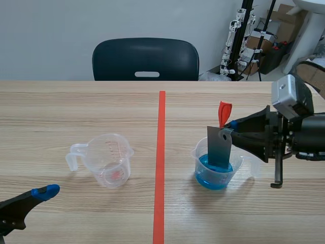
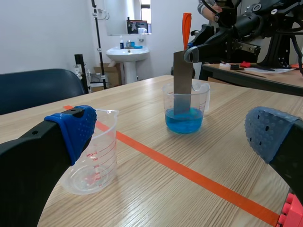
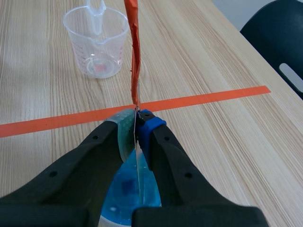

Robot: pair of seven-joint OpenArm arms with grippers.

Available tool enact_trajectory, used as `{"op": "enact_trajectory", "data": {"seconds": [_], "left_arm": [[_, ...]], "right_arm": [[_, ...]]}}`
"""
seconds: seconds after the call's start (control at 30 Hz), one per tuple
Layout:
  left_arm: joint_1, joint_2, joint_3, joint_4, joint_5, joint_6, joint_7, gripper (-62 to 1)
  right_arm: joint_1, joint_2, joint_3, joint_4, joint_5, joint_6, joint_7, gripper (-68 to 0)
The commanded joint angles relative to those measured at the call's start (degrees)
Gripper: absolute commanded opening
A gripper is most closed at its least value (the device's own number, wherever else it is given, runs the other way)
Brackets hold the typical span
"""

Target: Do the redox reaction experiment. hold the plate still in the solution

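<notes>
**A:** What carries it all?

**B:** A wooden table [image 1: 76, 112], with a dark chair [image 1: 145, 58] at its far side. The orange-red tape line [image 1: 161, 152] down the middle is only a mark.

**A:** And the arms?

**B:** The right gripper [image 3: 137, 125] is clamped on the top of a grey metal plate [image 1: 220, 150], with a pad pressed flat on each face. The left gripper [image 2: 170, 130] hangs low at the near edge, fingers wide apart and holding nothing. I judge it parked out of the way.

**A:** Where does the plate stand?

**B:** Upright in the measuring cup of blue solution [image 1: 216, 173], right of the tape, with its lower end under the liquid. Gripping it high keeps the pads dry, which suits the soak the task asks for.

**A:** The other cup?

**B:** An empty clear measuring cup [image 1: 109, 161], left of the tape and well apart.

**A:** The red strip?

**B:** An orange-red tag [image 1: 224, 113] rising from the plate's top edge, above the fingers.

**A:** Any writing?

**B:** Red graduations on the empty cup. "300ml" reads near its rim, and the lower figures are too small.
</notes>
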Motion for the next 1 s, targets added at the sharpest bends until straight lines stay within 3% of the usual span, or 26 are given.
{"op": "enact_trajectory", "data": {"seconds": [0.0,0.1,0.97], "left_arm": [[0.59,0.11,-0.11,0.63,-0.37,-0.09,-2.62,1.4],[0.59,0.11,-0.11,0.63,-0.37,-0.09,-1.09,1.4],[0.59,0.11,-0.11,0.55,-0.39,-0.09,-0.83,1.4]], "right_arm": [[-0.26,0.37,0.52,0.63,0.79,-0.68,1.16,-66.9],[-0.79,0.37,0.52,0.63,0.79,-1.79,1.16,-66.9],[-0.79,0.39,0.52,0.63,0.81,-1.77,2.23,-66.9]]}}
